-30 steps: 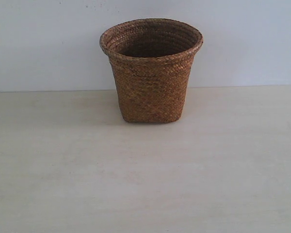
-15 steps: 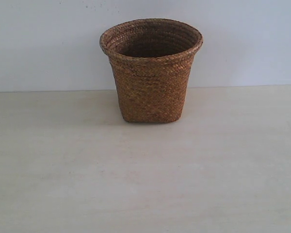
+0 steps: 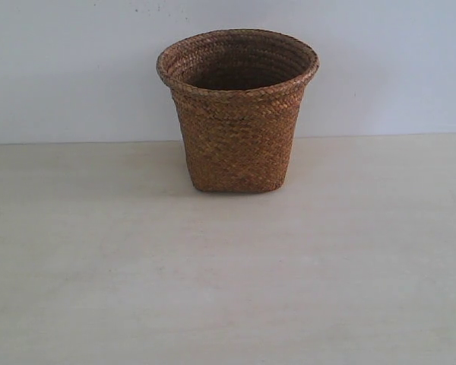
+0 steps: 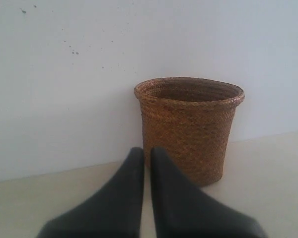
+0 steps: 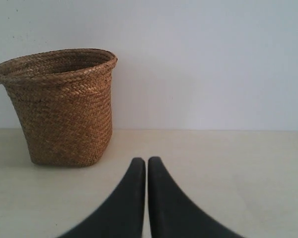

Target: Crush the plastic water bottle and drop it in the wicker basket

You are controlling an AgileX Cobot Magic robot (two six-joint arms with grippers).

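Note:
The brown wicker basket [image 3: 236,110] stands upright at the back of the pale table, against the white wall. It also shows in the left wrist view [image 4: 188,128] and in the right wrist view [image 5: 59,106]. The plastic water bottle is out of view in every frame; the basket's inside is dark and I cannot see its bottom. My left gripper [image 4: 146,151] is shut with nothing between its black fingers, high over the table short of the basket. My right gripper [image 5: 146,161] is likewise shut and empty, to the basket's side. Neither arm appears in the exterior view.
The pale table top [image 3: 228,274] stretches in front of the basket. A white wall [image 3: 380,61] rises right behind it, with a few small dark specks [image 4: 74,49].

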